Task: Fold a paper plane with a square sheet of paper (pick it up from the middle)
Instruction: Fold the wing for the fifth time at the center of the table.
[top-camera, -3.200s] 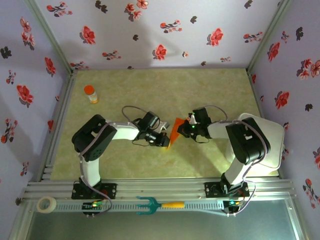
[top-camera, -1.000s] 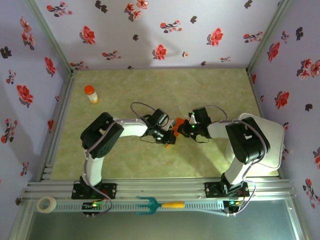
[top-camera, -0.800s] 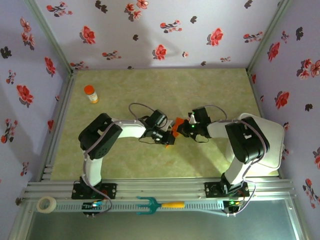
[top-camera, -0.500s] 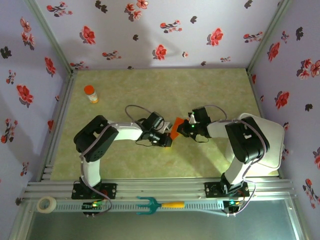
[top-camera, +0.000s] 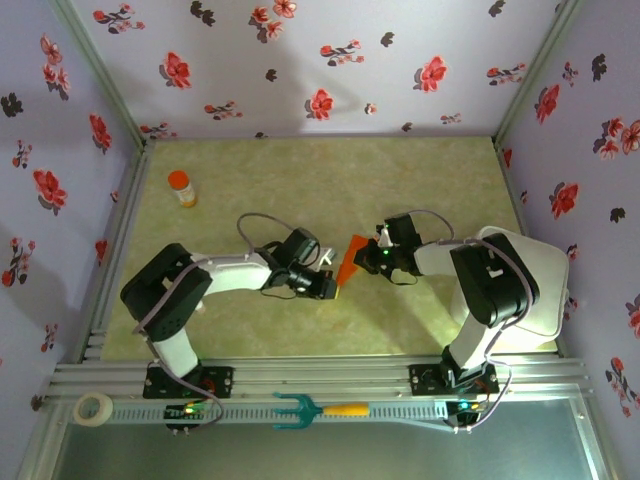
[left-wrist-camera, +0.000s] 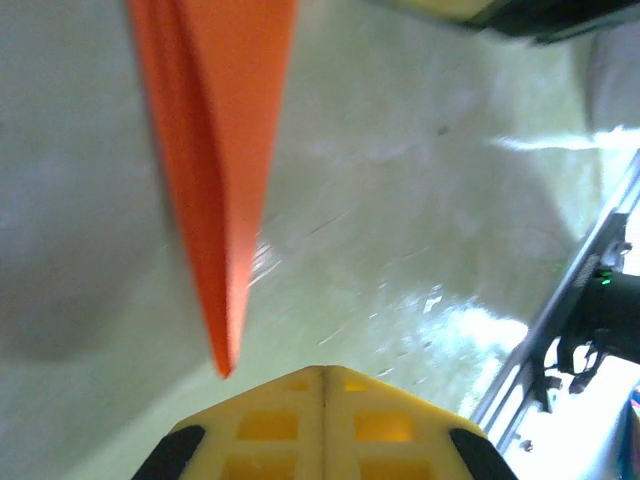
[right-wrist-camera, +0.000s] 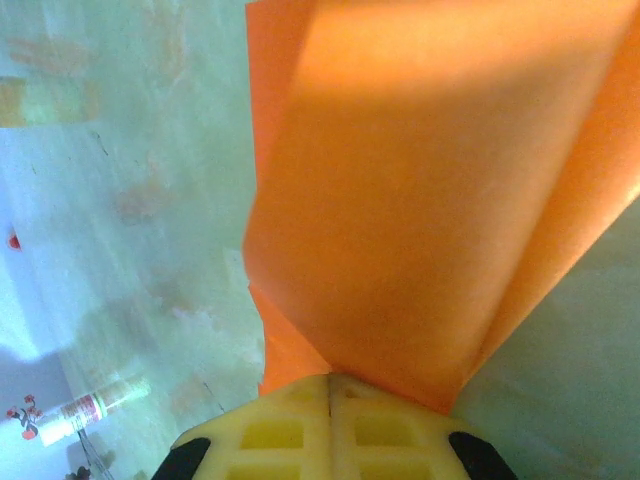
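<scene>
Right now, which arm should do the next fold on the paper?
Probably left. The left gripper is shut, empty, beside the paper tip; the right gripper is busy holding it.

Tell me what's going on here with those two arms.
The right gripper is shut on one end of the orange paper, which is already creased to a narrow point. The left gripper is shut and holding nothing, and its tips are right beside that point. The folding looks partway done.
</scene>
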